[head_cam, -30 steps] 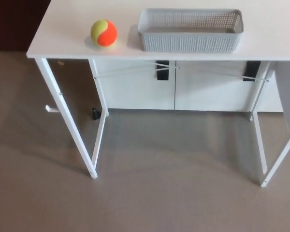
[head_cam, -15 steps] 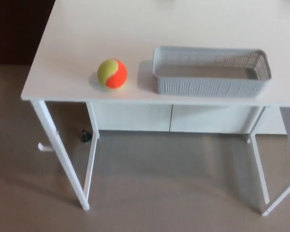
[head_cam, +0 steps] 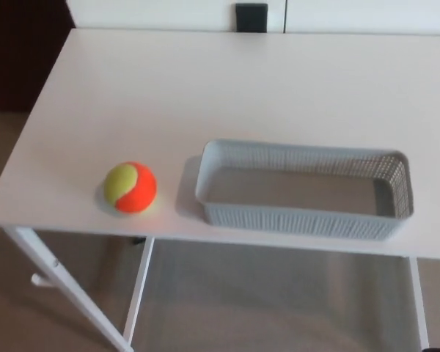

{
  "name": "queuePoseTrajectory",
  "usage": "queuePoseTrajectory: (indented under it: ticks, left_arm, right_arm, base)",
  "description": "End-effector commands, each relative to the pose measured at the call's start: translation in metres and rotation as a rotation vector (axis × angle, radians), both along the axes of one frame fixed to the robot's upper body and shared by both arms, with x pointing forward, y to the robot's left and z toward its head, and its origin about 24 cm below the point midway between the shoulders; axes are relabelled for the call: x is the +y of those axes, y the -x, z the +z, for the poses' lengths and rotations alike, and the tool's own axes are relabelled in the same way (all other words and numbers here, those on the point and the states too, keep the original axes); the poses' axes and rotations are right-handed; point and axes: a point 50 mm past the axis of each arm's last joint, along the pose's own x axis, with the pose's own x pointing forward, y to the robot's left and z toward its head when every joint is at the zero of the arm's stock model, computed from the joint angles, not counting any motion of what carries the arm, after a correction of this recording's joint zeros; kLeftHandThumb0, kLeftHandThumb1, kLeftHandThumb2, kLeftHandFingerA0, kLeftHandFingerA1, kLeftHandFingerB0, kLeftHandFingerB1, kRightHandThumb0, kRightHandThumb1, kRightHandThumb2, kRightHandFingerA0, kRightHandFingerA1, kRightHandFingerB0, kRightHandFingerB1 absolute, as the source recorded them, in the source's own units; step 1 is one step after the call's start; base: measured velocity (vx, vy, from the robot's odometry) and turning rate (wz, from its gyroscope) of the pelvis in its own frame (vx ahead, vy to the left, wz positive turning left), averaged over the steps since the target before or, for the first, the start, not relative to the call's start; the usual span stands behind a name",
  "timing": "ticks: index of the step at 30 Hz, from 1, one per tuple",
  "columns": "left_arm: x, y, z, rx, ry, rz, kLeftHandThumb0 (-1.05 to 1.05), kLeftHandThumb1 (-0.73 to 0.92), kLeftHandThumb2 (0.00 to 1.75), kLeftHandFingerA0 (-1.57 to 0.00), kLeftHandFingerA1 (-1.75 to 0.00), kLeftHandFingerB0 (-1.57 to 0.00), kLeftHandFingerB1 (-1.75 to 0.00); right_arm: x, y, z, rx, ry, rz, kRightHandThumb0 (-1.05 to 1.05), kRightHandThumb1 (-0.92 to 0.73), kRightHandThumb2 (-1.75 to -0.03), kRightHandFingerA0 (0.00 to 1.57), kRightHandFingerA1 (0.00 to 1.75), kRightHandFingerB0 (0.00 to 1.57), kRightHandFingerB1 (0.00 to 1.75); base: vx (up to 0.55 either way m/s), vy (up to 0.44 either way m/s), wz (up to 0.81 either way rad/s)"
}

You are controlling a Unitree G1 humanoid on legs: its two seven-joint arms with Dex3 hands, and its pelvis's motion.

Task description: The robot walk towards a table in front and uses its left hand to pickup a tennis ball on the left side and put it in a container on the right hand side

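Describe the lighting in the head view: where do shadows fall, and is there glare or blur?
Head view: soft, even light; the tennis ball and the basket each cast a faint shadow towards picture left on the table. Head view: no hard glare on the white top; edges slightly soft, basket mesh readable.

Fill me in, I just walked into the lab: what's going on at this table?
Nothing is being handled yet. The orange and yellow-green tennis ball sits on the white table near its front edge. It lies to the left of the grey mesh basket, with a gap between them. The basket is empty. Neither of the robot's hands is in view, so the pickup has not started.
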Motion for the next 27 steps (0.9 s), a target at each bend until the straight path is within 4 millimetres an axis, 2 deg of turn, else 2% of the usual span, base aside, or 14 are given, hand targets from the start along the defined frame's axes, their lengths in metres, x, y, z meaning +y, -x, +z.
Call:
queuePoseTrajectory:
  ticks: [1, 15, 16, 19, 20, 21, 22, 25, 26, 27]
  left_arm:
    - [0.0057, 0.0067, -0.0001, 0.024, -0.013, 0.019, -0.20, 0.52, 0.56, -0.27, -0.46, -0.20, -0.30]
    - [0.0081, 0.0122, -0.0010, 0.040, -0.026, 0.004, -0.25, 0.51, 0.55, -0.29, -0.54, -0.23, -0.31]
    - [0.0082, 0.0126, -0.0009, 0.040, -0.027, 0.003, -0.20, 0.35, 0.85, -0.26, -0.61, -0.12, -0.50]
    - [0.0081, 0.0135, -0.0004, 0.035, -0.015, 0.011, -0.21, 0.34, 0.85, -0.27, -0.62, -0.13, -0.51]
    - [0.0080, 0.0135, -0.0003, 0.035, -0.016, 0.008, -0.22, 0.34, 0.85, -0.27, -0.61, -0.13, -0.50]
    - [0.0080, 0.0134, -0.0001, 0.036, -0.018, 0.003, -0.22, 0.34, 0.85, -0.27, -0.61, -0.13, -0.50]
    - [0.0081, 0.0133, -0.0004, 0.041, -0.021, 0.005, -0.21, 0.34, 0.85, -0.27, -0.61, -0.13, -0.50]
    - [0.0080, 0.0134, -0.0001, 0.040, -0.019, 0.002, -0.21, 0.34, 0.85, -0.27, -0.61, -0.14, -0.51]
    - [0.0085, 0.0089, 0.0021, 0.024, -0.027, -0.002, -0.26, 0.50, 0.55, -0.31, -0.55, -0.26, -0.33]
    - [0.0087, 0.0070, 0.0031, 0.017, -0.031, -0.004, -0.26, 0.50, 0.55, -0.31, -0.55, -0.26, -0.33]
  right_arm:
    - [-0.0021, 0.0090, -0.0026, 0.033, 0.014, -0.005, 0.16, -0.63, -0.58, 0.44, 0.56, 0.31, 0.46]
    - [-0.0025, 0.0140, -0.0065, 0.046, 0.012, -0.009, 0.16, -0.63, -0.58, 0.45, 0.58, 0.31, 0.46]
    - [-0.0024, 0.0142, -0.0066, 0.044, 0.009, -0.009, 0.18, -0.63, -0.58, 0.46, 0.59, 0.31, 0.47]
    - [-0.0024, 0.0156, -0.0077, 0.045, -0.002, -0.020, 0.18, -0.63, -0.58, 0.45, 0.59, 0.31, 0.47]
    - [-0.0024, 0.0156, -0.0078, 0.047, -0.004, -0.020, 0.17, -0.45, -0.87, 0.39, 0.64, 0.24, 0.55]
    - [-0.0025, 0.0157, -0.0078, 0.048, -0.005, -0.020, 0.17, -0.45, -0.87, 0.39, 0.64, 0.24, 0.55]
    - [-0.0025, 0.0160, -0.0074, 0.050, 0.002, -0.012, 0.16, -0.63, -0.58, 0.44, 0.57, 0.31, 0.46]
    - [-0.0023, 0.0156, -0.0069, 0.052, 0.013, 0.001, 0.16, -0.63, -0.58, 0.44, 0.57, 0.31, 0.46]
    - [-0.0007, 0.0119, -0.0062, 0.041, 0.007, 0.002, 0.17, -0.63, -0.58, 0.44, 0.57, 0.31, 0.47]
    - [0.0001, 0.0103, -0.0059, 0.036, 0.004, 0.003, 0.17, -0.63, -0.58, 0.44, 0.57, 0.31, 0.47]
  base:
    - [0.19, 0.076, -0.17]
    - [0.12, 0.087, -0.04]
    - [0.13, -0.020, 0.05]
    - [0.00, 0.000, 0.00]
    - [0.00, 0.000, 0.00]
    - [0.00, 0.000, 0.00]
    - [0.00, 0.000, 0.00]
    - [0.00, 0.000, 0.00]
    - [0.00, 0.000, 0.00]
    - [0.00, 0.000, 0.00]
